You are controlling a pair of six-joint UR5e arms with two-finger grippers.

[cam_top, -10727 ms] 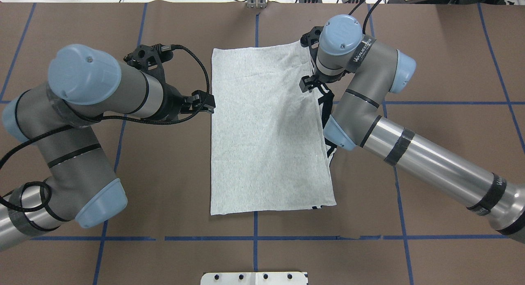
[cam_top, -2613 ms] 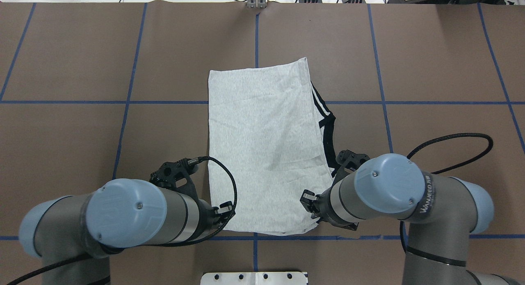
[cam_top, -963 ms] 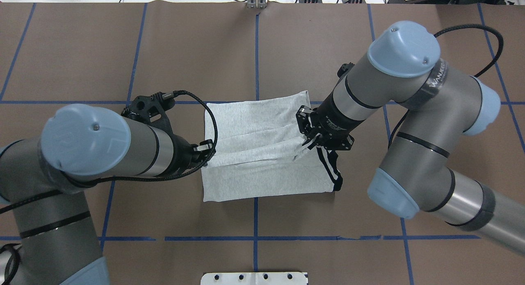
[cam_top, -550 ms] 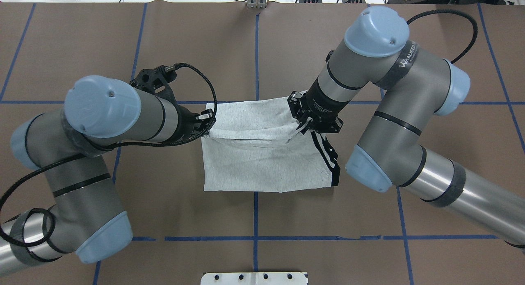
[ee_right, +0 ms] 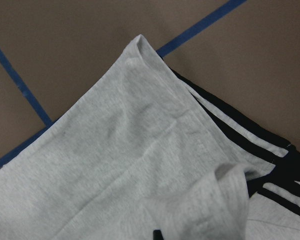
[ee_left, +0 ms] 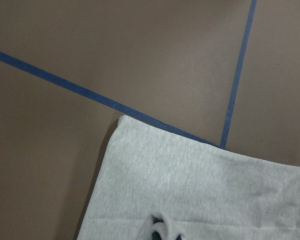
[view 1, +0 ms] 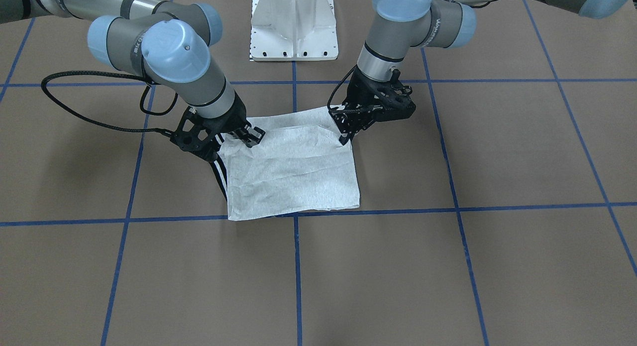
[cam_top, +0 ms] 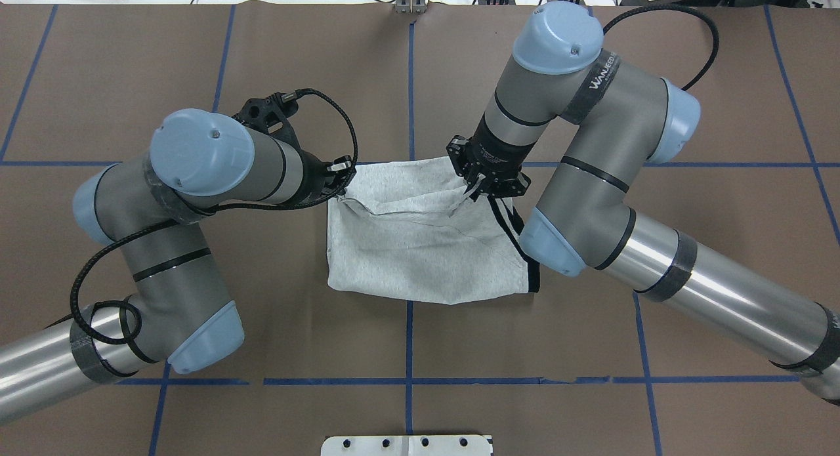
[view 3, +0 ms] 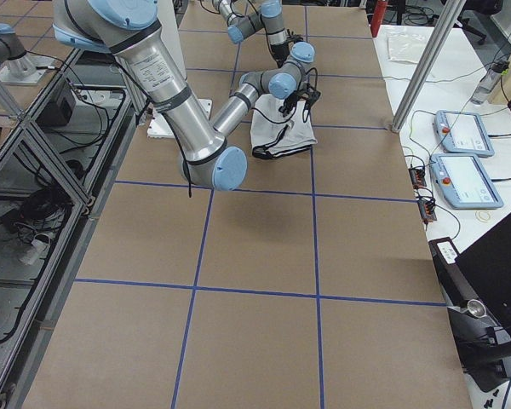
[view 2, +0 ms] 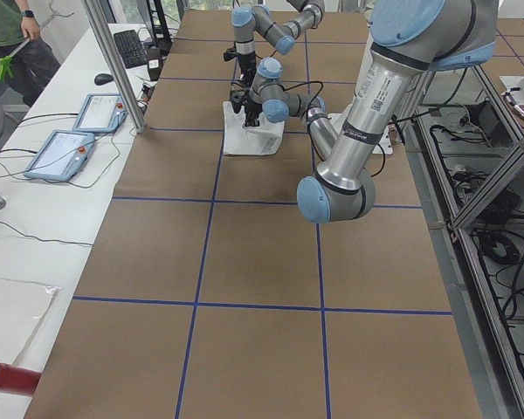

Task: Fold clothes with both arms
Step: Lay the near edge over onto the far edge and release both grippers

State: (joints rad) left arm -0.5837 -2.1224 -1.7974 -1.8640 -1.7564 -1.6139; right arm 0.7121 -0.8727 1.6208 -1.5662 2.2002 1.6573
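Observation:
The light grey T-shirt [cam_top: 420,246] lies doubled over at mid-table, its black-striped shoulder edge [cam_top: 520,246] on the right. My left gripper [cam_top: 341,182] is shut on one raised corner of the top layer. My right gripper [cam_top: 476,190] is shut on the other corner. The cloth sags between them, slightly above the lower layer. From the front, the left gripper [view 1: 343,135] and the right gripper [view 1: 249,137] pinch the shirt [view 1: 293,176] along its robot-side edge. The right wrist view shows grey cloth [ee_right: 125,165] over black stripes [ee_right: 250,145]. The print is hidden.
Brown table covering with blue tape grid lines [cam_top: 410,82]. A white pedestal plate [cam_top: 407,445] sits at the robot's edge. Beyond the table's far side are tablets [view 2: 65,144] on a white bench and a person [view 2: 9,35] standing.
Both grippers have carried the shirt's near edge up and away from the robot, across the lower layer, moving farther over the last second. The shirt went from long to folded in half.

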